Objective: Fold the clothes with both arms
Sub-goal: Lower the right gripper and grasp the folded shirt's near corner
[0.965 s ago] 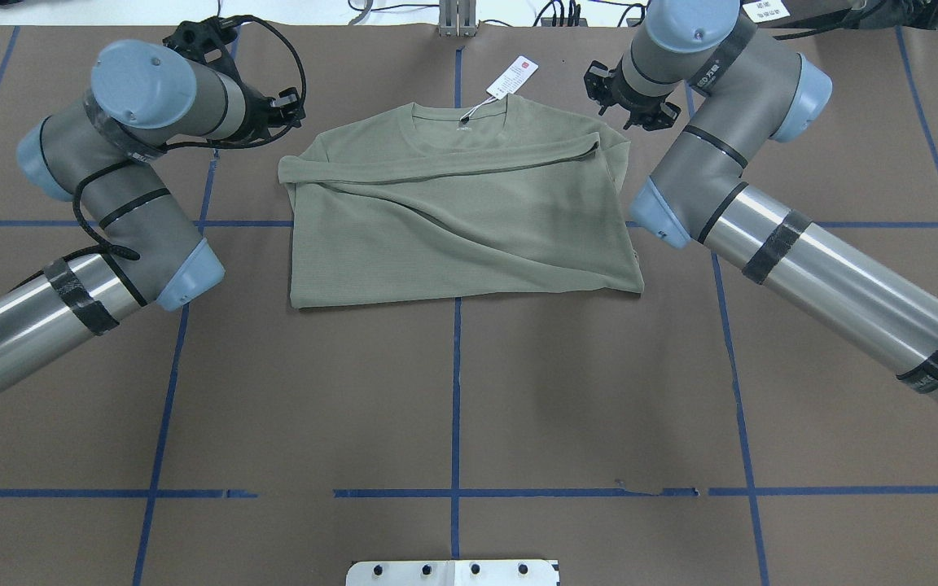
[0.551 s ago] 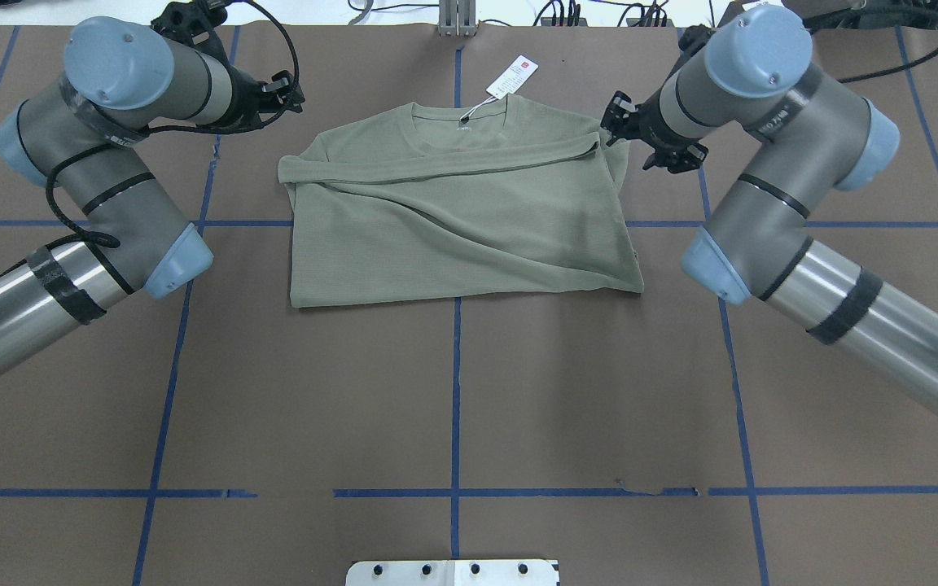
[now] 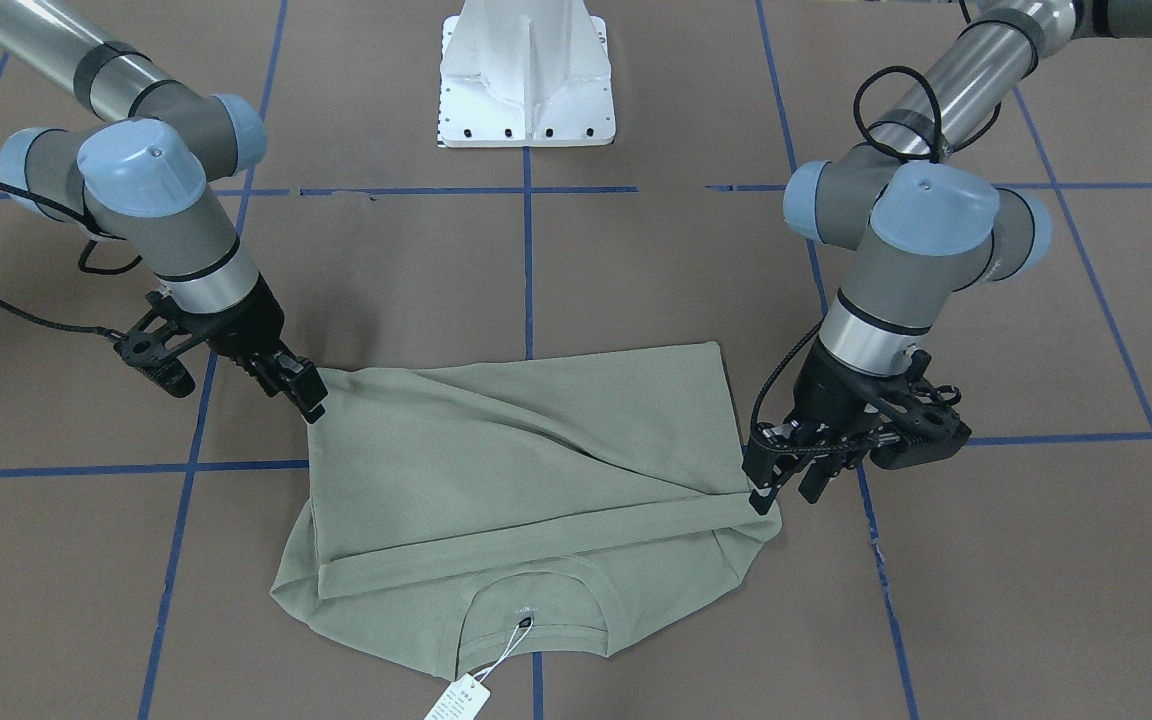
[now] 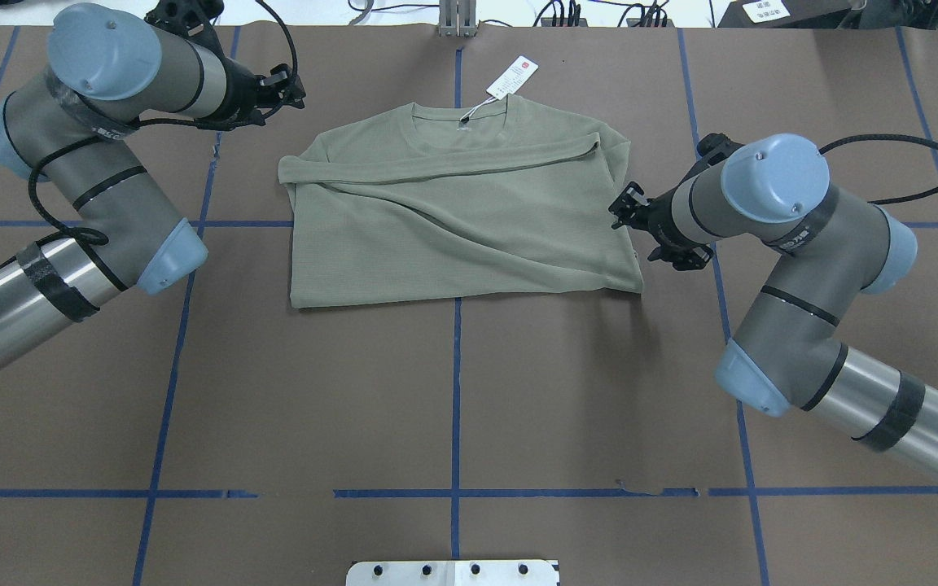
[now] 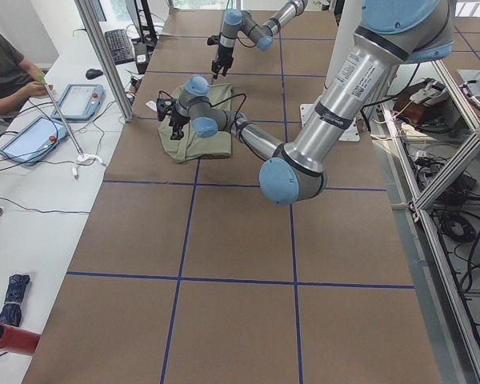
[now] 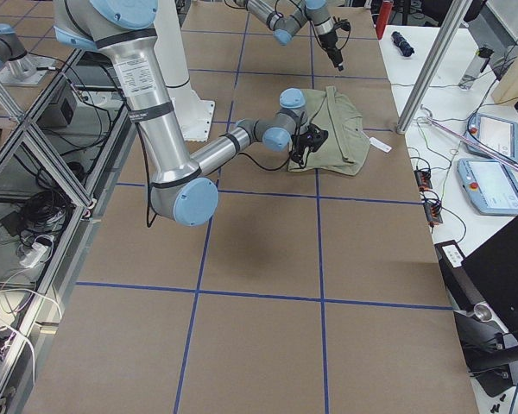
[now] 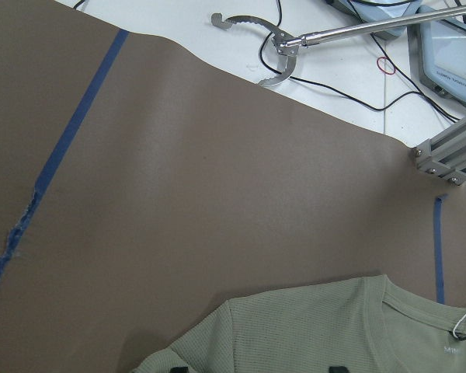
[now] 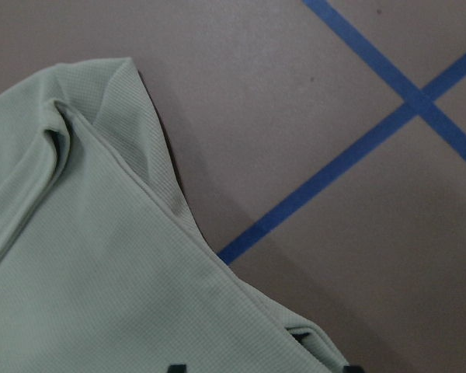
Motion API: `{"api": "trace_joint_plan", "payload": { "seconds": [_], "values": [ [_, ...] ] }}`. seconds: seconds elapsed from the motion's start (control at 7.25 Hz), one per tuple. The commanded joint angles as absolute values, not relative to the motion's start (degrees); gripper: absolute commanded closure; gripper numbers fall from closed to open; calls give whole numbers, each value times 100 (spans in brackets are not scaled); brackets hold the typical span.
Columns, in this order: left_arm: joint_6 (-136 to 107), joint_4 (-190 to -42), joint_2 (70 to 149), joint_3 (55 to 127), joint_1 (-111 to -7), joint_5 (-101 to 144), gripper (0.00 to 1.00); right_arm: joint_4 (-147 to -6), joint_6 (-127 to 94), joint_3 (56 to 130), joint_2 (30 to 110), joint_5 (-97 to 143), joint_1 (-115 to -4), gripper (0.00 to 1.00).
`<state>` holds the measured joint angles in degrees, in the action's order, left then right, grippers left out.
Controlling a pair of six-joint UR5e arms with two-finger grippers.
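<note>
The sage-green shirt (image 4: 461, 220) lies flat on the brown table, with both sleeves folded across its body and the collar at the far side. Its white hang tag (image 4: 512, 77) lies beyond the collar. My left gripper (image 3: 784, 488) is open and empty, just off the shirt's left shoulder corner. The left wrist view shows that shoulder and collar (image 7: 318, 326) below it. My right gripper (image 4: 634, 232) is open and empty at the shirt's right edge, near the hem corner. The right wrist view shows that edge of the shirt (image 8: 101, 272) between its fingertips.
The white pedestal base (image 3: 526, 70) stands at the robot's side of the table. Blue tape lines (image 4: 457, 391) cross the brown table cover. An operators' bench with tablets (image 5: 32, 136) and a grabber tool (image 7: 272, 54) runs along the far edge.
My right arm has swung back toward the robot along the shirt's right edge, from the shoulder to near the hem. My left arm has risen slightly. The shirt has not moved.
</note>
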<state>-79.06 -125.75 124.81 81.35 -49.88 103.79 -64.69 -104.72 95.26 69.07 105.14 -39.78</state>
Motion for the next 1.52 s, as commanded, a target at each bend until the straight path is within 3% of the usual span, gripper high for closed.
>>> {"api": "trace_joint_plan", "payload": {
  "seconds": [0.0, 0.28, 0.41, 0.55, 0.69, 0.83, 1.1, 1.38],
  "values": [
    [-7910, -12551, 12480, 8191, -4992, 10371, 32, -6302, -10687, 9527, 7101, 10188, -3640, 27],
    [-7910, -12542, 12480, 8191, -4992, 10362, 32, -6293, -10687, 9536, 7206, 10064, -3507, 29],
    [-7901, -12542, 12480, 8191, -4992, 10362, 32, -6293, -10687, 9536, 7224, 10037, -3489, 40],
    [-7910, -12542, 12480, 8191, -4992, 10371, 32, -6293, -10688, 9545, 7268, 10037, -3489, 63],
    [-7910, -12542, 12480, 8191, -4992, 10371, 32, -6284, -10696, 9554, 7269, 10046, -3481, 93],
    [-7910, -12542, 12480, 8191, -5001, 10371, 32, -6267, -10696, 9571, 7277, 10046, -3480, 100],
    [-7910, -12542, 12480, 8191, -5001, 10380, 32, -6267, -10679, 9737, 7277, 10107, -3489, 100],
    [-7919, -12559, 12480, 8226, -5001, 10389, 32, -6284, -10714, 10533, 7818, 10378, -3437, 100]
  ]
}}
